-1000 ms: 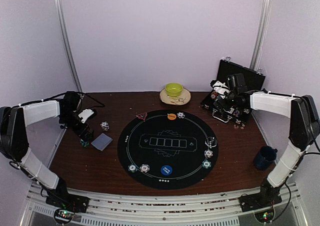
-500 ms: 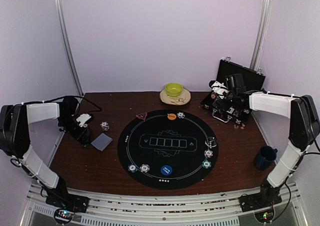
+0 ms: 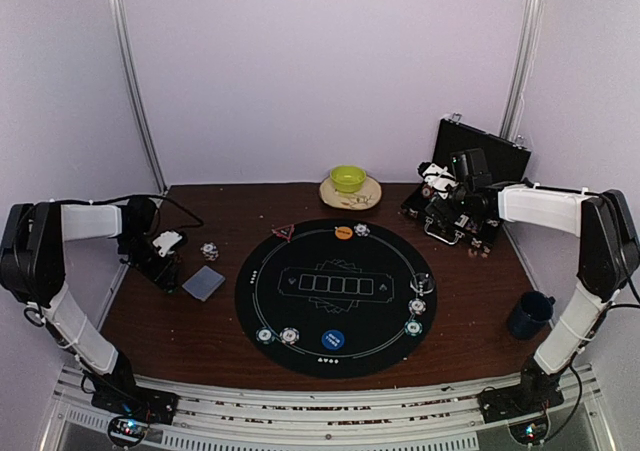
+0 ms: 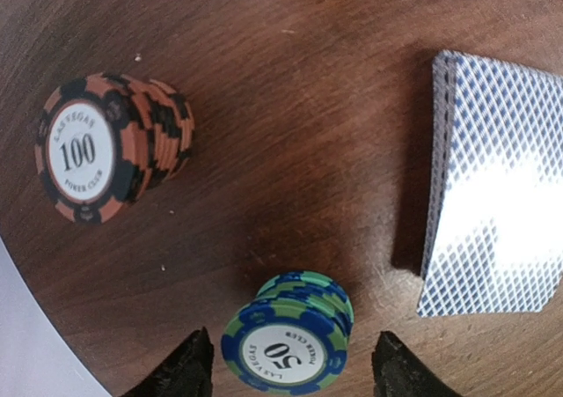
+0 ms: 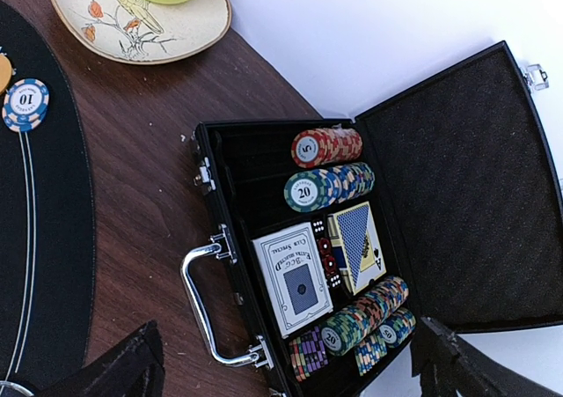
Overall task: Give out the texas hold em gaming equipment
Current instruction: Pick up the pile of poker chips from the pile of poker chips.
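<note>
Left jaws open, straddling the blue-green 50 chip stack [image 4: 286, 349] just beside the card deck [image 4: 493, 186], gap each side. Orange 100 stack [image 4: 106, 150] sits farther from the deck. Right jaws wide open over the case [image 5: 352, 238], well apart from the deck.

Pale lilac walls [image 3: 330, 71], two slim metal corner posts [image 3: 134, 81], a dark brown wooden table [image 3: 190, 326] under soft even light

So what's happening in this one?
The left tool straddles a stack of blue-green chips beside a deck of cards, jaws apart, not gripping. The right tool hovers open over the open black case. Some chips already sit on the round mat.
</note>
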Controlling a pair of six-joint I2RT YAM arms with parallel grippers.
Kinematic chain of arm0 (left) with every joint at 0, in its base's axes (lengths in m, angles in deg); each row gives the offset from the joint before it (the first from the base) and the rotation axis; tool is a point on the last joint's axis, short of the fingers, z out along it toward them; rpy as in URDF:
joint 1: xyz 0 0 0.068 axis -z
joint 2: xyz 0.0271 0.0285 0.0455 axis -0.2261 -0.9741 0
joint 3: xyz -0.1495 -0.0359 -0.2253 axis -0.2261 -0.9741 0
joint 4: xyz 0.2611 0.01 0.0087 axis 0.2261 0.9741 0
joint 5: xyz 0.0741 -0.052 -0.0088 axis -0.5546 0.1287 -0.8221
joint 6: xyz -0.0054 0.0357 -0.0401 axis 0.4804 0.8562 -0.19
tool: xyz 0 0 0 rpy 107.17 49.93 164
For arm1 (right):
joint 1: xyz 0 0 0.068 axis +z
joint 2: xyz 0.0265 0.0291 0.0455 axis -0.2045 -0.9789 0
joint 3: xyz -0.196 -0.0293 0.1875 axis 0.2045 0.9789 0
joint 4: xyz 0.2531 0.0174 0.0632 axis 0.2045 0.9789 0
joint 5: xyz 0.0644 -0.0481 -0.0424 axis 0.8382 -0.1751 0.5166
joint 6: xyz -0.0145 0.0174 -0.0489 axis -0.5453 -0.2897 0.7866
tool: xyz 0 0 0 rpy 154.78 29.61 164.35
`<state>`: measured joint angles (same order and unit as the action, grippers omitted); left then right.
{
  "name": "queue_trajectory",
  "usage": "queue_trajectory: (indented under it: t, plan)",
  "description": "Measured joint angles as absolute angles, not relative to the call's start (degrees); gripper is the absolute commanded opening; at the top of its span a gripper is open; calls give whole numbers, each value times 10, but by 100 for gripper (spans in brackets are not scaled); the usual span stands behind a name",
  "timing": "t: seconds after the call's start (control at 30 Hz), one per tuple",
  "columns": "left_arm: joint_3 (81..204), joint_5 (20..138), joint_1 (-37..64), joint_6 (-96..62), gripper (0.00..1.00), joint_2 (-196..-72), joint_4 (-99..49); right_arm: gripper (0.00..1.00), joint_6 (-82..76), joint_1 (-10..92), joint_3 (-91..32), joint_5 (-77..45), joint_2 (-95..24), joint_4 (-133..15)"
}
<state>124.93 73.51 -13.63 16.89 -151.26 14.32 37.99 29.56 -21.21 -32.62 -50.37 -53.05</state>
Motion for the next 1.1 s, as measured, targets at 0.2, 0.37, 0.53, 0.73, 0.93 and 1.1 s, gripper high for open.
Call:
queue_trajectory:
  t: [0.2, 0.37, 0.53, 0.73, 0.93, 1.1]
  plan:
    - [1250, 735, -137, 170, 52, -1513, 142, 100, 380, 296, -212, -328, -506, -531]
    - [1251, 735, -138, 170, 44, -1513, 141, 100, 380, 296, -211, -332, -506, -531]
    - [1252, 737, -138, 170, 35, -1513, 141, 100, 380, 296, -211, -334, -506, -531]
    - [1252, 737, -138, 170, 21, -1513, 141, 100, 380, 296, -211, -336, -506, -531]
    - [1255, 731, -138, 170, 15, -1503, 148, 100, 381, 296, -211, -336, -506, -531]
    - [1283, 729, -138, 170, 15, -1480, 164, 100, 381, 298, -211, -336, -507, -531]
